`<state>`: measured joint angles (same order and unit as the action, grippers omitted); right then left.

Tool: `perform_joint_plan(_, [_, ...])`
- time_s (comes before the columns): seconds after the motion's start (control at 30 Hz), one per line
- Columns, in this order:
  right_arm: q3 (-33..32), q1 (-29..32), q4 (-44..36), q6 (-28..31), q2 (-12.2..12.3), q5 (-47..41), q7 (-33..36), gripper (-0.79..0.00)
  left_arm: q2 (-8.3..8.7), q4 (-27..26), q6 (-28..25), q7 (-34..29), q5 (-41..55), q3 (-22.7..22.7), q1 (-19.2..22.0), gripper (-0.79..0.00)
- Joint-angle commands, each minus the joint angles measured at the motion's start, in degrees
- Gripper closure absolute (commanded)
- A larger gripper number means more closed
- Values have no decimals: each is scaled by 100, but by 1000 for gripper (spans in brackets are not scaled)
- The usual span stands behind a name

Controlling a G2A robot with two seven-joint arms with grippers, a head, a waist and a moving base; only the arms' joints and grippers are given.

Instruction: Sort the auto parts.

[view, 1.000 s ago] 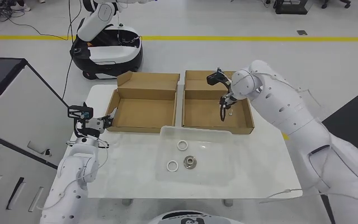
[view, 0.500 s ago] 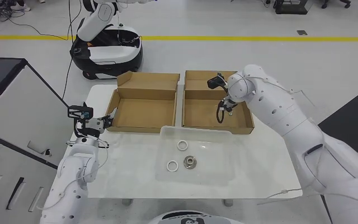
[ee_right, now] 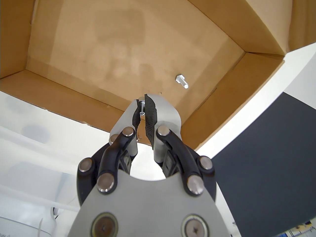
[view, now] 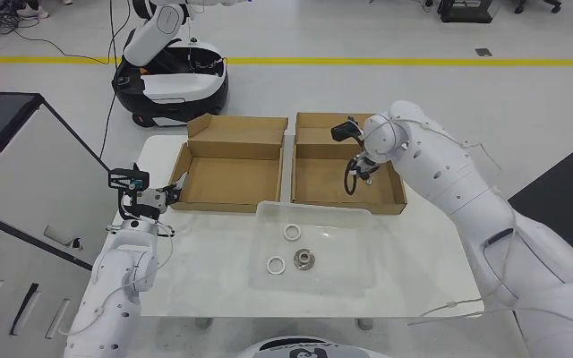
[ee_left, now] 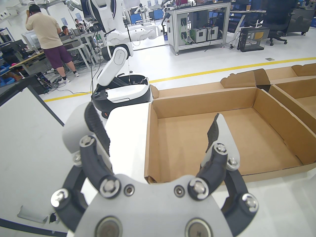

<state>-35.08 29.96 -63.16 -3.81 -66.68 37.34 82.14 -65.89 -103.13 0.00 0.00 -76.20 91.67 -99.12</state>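
My right gripper (ee_right: 142,104) is shut on a small threaded bolt (ee_right: 141,106) and hangs over the right cardboard box (view: 387,200), near its front. In the top view that gripper (view: 350,186) hovers above the box floor. A second silver bolt (ee_right: 181,81) lies loose on the box floor close by. The clear plastic tray (view: 269,215) in front holds two white rings (view: 292,233) (view: 276,265) and a metal flanged part (view: 304,260). My left gripper (ee_left: 158,127) stands open beside the near corner of the left cardboard box (ee_left: 151,134), which has a bare floor.
Both boxes (view: 231,134) sit side by side at the back of the white table (view: 215,277), flaps raised behind them. Another white robot (view: 170,63) stands on the floor beyond the table. A yellow line (view: 466,61) crosses the floor.
My right gripper has shifted slightly leftward over the right box, keeping the bolt. The left arm has not moved.
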Motion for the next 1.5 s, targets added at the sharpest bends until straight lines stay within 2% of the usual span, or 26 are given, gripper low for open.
perform_joint_plan(0.0, [-2, 1, 0, -2, 0, 0, -5, 0, 0, 0, 0, 0, 0, 0, 0, -785])
perform_joint_plan(1.43, [-2, 1, 0, -2, 0, 0, -5, 0, 0, 0, 0, 0, 0, 0, 0, -785])
perform_joint_plan(1.47, [-2, 1, 0, -2, 0, 0, -5, -95, 0, 0, 0, 0, 0, 0, 0, -785])
